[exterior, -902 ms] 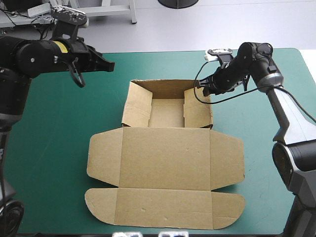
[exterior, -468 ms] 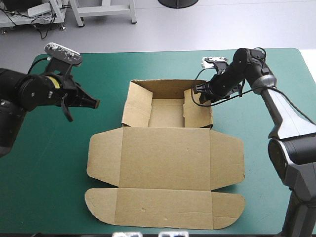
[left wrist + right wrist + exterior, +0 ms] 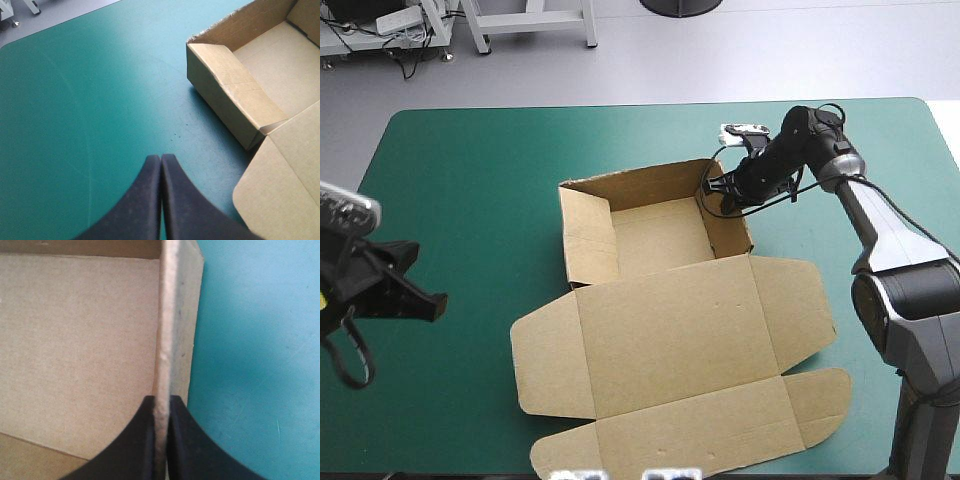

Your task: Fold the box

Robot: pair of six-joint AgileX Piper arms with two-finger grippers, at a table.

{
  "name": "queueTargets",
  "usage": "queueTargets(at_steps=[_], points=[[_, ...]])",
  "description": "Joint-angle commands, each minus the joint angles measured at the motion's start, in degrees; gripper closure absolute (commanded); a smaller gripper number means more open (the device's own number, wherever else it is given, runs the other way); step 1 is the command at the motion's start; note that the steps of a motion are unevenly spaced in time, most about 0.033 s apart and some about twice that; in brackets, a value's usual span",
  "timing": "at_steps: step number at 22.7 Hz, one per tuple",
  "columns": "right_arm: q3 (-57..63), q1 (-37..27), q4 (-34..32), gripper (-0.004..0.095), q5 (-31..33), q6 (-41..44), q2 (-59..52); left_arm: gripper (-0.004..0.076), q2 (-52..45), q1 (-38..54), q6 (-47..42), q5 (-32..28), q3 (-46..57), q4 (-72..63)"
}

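The box (image 3: 670,330) lies on the teal-green table cover (image 3: 470,180), right of the middle and turned somewhat askew to the table's edges. It is a cut sheet of brown board, half set up. The far part is an open tray (image 3: 655,235) with all four walls standing. The wrist view shows the left wall as a folded panel that slopes inward. The lid (image 3: 720,400) lies flat on the cover toward the near edge of the table. It is one broad panel with a round-cornered flap on each side and a long strip with rounded ends along its near end. That strip reaches almost to the table's near edge. The board looks plain and clean, with visible crease lines where the panels meet.

The right gripper (image 3: 718,190) sits at the far end of the tray's right wall (image 3: 730,225). Its black fingers are nearly together, pinching the top edge of that wall, one finger inside the tray and one outside.

The left gripper (image 3: 428,304) is well apart from the box, near the table's left edge. Its fingers are pressed together into a single point over bare cover and hold nothing. The tray's left wall lies ahead of it.
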Motion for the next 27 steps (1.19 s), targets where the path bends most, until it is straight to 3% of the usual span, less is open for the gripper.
queueTargets(at_steps=[1,4,7,9,14,21,23,25,27], points=[[-2.45,-0.22,0.01,0.0904,-1.67,-0.33,-3.34,0.0734,-5.97,-0.20,-1.10,-3.14,3.19,0.40],[-3.52,-0.22,-5.85,0.0904,-1.20,2.41,-3.71,0.0734,-11.20,-0.20,-1.10,-4.54,8.53,0.84],[-4.02,-1.25,-18.06,0.0907,1.29,6.32,-3.71,0.0734,-17.65,-0.20,-1.35,-6.22,15.80,1.29],[-4.02,-3.25,-20.89,0.0906,2.12,7.74,-3.79,0.0734,-20.06,-0.20,-1.35,-6.46,17.85,1.44],[-4.02,-12.40,-20.74,0.0906,2.65,8.38,-5.27,0.0734,-23.82,-0.20,-3.72,-4.75,19.67,2.03],[-3.46,-36.36,-20.44,0.0908,3.35,5.88,-9.16,0.0734,-23.82,-0.20,-3.72,-5.01,19.67,2.82],[-3.46,-43.83,-16.07,0.0908,3.35,4.08,-9.51,0.0734,-23.82,-0.20,-3.72,-5.66,19.67,2.82],[-3.46,-47.66,-12.68,0.0908,3.35,1.31,-9.40,0.0734,-23.82,-0.20,-3.72,-5.66,19.67,2.82],[-3.46,-48.25,-13.33,0.0905,3.00,-0.88,-9.06,0.0734,-23.71,-0.20,-3.84,-5.74,19.67,2.58]])
